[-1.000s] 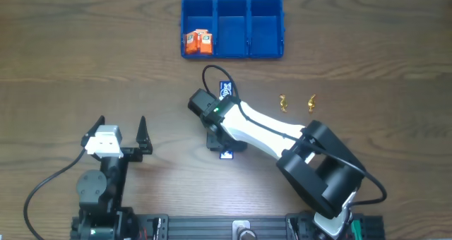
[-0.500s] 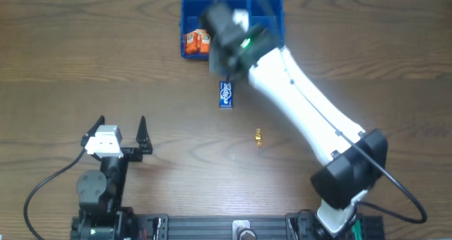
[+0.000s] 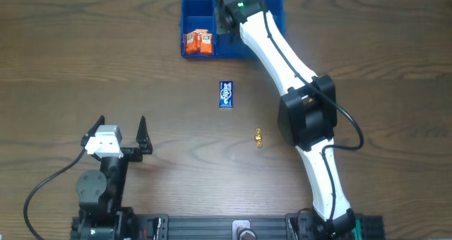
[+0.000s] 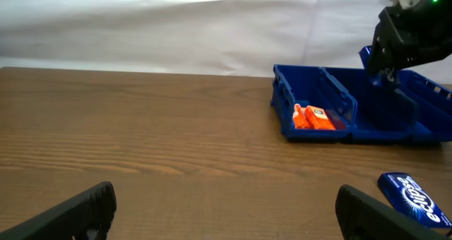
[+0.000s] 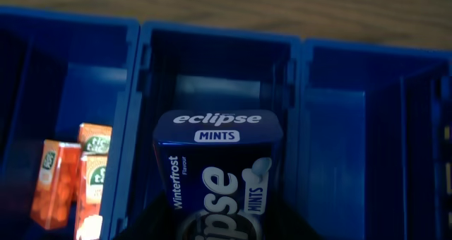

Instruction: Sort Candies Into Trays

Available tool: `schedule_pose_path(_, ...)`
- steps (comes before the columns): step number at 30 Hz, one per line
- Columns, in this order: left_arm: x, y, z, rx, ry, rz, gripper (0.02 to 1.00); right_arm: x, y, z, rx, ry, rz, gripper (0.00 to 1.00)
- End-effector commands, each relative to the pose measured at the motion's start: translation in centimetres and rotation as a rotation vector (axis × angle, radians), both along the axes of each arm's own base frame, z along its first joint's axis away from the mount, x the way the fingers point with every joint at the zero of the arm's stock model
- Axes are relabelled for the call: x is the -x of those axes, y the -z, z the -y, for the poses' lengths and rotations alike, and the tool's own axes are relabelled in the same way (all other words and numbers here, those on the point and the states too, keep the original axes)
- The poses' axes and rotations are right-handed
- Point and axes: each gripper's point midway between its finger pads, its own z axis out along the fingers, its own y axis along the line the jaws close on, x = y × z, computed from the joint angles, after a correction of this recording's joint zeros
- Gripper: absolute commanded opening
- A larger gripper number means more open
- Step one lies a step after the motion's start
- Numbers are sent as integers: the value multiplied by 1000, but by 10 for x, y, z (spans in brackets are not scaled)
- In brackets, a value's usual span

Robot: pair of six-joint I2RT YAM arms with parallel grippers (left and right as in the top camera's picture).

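Observation:
A blue three-compartment tray (image 3: 268,51) stands at the table's far edge, with orange candy packs (image 3: 198,42) in its left compartment. My right gripper (image 3: 228,10) is shut on a blue mint tin (image 5: 219,169) above the tray's middle compartment (image 5: 212,63). A second blue mint tin (image 3: 226,94) lies on the table short of the tray, and a small gold candy (image 3: 259,138) lies nearer the arms. My left gripper (image 3: 121,130) stands open and raised at the near left, holding nothing. From the left wrist, the tray (image 4: 311,92) and the right gripper (image 4: 387,60) show far off.
The tray's right compartment (image 5: 353,127) holds nothing. Bare wooden table (image 3: 106,70) stretches left of the tray and around the left arm. The right arm's white links (image 3: 282,56) run from the near right edge up over the table.
The right arm swung from the table's middle up to the tray, carrying a mint tin. The gold candy was hidden under the right arm a second ago. The left arm has kept still.

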Motion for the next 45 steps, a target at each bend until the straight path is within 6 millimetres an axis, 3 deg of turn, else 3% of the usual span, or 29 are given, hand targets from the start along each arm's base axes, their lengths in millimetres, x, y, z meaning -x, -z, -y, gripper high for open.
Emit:
schedule_pose_path(1, 1, 16, 2, -14, 16, -47, 998, -4, -16, -3, -19, -18, 30, 673)
schedule_pose_path(3, 1, 16, 2, -14, 16, -47, 998, -1, -18, -10, -25, -33, 32, 772)
schedule_pose_path(6, 1, 16, 2, -14, 16, -47, 998, 12, -36, -19, -55, -64, 24, 814)
schedule_pose_path(8, 1, 16, 2, -14, 16, -47, 998, 34, -57, -21, -79, -70, -7, 814)
schedule_pose_path(10, 1, 16, 2, -14, 16, -47, 998, 66, -61, -28, -61, -82, -73, 814)
schedule_pose_path(12, 1, 16, 2, -14, 16, -47, 998, 109, -37, -39, -36, -52, -206, 816)
schedule_pose_path(14, 1, 16, 2, -14, 16, -47, 998, 133, -8, -44, -24, -47, -305, 814)
schedule_pose_path(17, 1, 16, 2, -14, 16, -47, 998, 160, 44, -44, -11, -50, -419, 814)
schedule_pose_path(21, 1, 16, 2, -14, 16, -47, 998, 183, 92, -30, 9, 2, -504, 809)
schedule_pose_path(27, 1, 16, 2, -14, 16, -47, 998, 194, 109, -22, 23, 29, -535, 772)
schedule_pose_path(34, 1, 16, 2, -14, 16, -47, 998, 189, 116, -20, 9, 61, -531, 562)
schedule_pose_path(41, 1, 16, 2, -14, 16, -47, 998, 191, 127, -20, 18, 69, -551, 531)
schedule_pose_path(45, 1, 16, 2, -14, 16, -47, 998, 190, 127, -21, 12, 67, -548, 323)
